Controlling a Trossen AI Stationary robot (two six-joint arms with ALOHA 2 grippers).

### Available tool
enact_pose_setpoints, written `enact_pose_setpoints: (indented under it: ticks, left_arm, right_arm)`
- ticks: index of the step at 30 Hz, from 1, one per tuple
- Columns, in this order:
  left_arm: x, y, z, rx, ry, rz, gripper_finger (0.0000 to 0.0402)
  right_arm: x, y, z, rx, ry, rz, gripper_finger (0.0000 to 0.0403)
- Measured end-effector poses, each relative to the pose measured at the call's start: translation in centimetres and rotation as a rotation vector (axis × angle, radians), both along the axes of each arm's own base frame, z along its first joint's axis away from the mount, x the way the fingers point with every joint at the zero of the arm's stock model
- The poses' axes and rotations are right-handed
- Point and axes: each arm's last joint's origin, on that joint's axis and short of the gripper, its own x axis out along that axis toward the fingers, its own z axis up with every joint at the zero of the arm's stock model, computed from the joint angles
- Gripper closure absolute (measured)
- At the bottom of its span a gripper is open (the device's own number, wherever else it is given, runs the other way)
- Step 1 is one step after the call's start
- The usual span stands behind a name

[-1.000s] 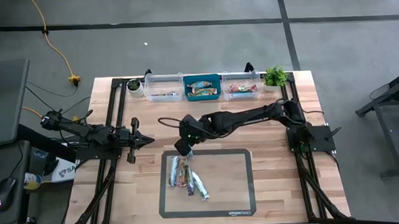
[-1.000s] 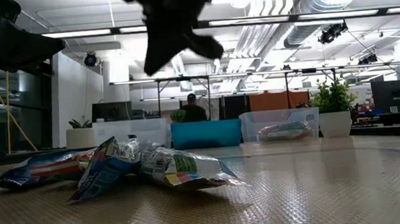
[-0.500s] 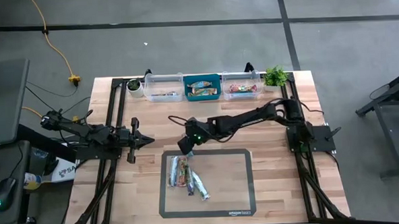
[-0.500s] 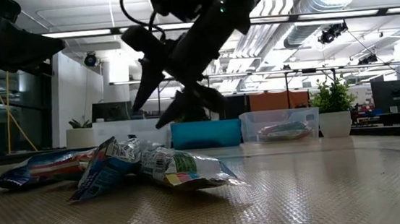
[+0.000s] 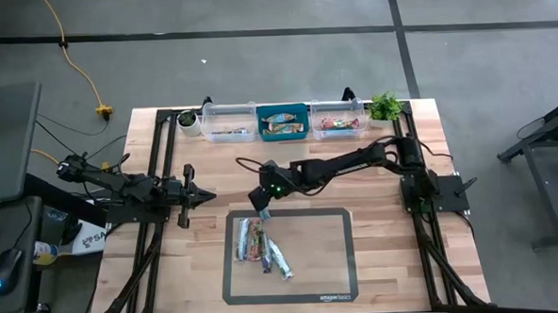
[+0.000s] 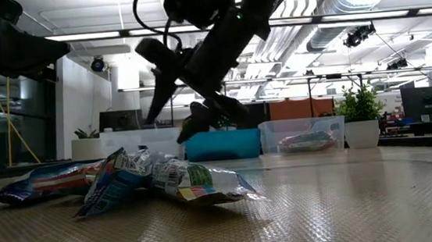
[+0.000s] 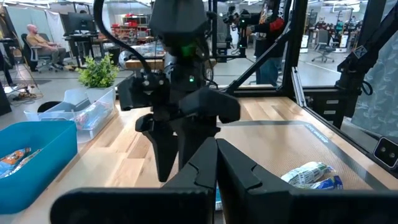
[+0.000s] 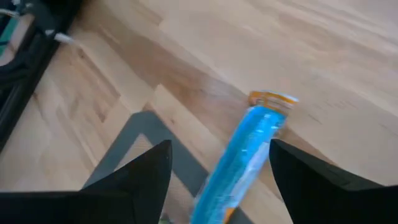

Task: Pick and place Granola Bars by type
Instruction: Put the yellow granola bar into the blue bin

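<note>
Several granola bars [image 5: 262, 247] lie heaped on the left part of the dark mat [image 5: 340, 253]; in the low view the heap [image 6: 151, 181] rests on the mat. One blue bar with an orange end [image 8: 252, 146] lies flat across the mat's far left corner, partly on the wood. My right gripper [image 8: 221, 180] hovers open over it, one finger on each side, clear of it; it also shows in the low view [image 6: 166, 129]. My left gripper [image 5: 205, 196] waits shut at the table's left, holding nothing.
Along the far edge stand a clear bin [image 5: 228, 123], a blue bin [image 5: 283, 121] and another clear bin [image 5: 340, 119], each with bars inside, flanked by two small plants [image 5: 384, 107]. The mat's right half is bare. A person sits in the room behind.
My right gripper has come down toward the mat's far left corner and has opened from shut to part open. The bars have stayed where they were.
</note>
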Motion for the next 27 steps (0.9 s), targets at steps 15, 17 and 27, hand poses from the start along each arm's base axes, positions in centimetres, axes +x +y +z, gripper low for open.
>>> enact_pose_setpoints:
  ticks: [15,17,27]
  left_arm:
    - [0.0,0.0,0.0,0.000,0.000,0.000,0.0400]
    - [0.0,0.0,0.0,0.000,0.000,0.000,0.0400]
    - [0.0,0.0,0.0,0.000,0.000,0.000,0.0400]
  right_arm:
    - [2.4,0.5,10.1,-0.200,-0.084,0.093,0.0151]
    - [2.4,0.4,11.6,-0.230,-0.084,0.100,0.0151]
    - [2.2,0.6,15.2,-0.300,-0.123,0.225,0.0151]
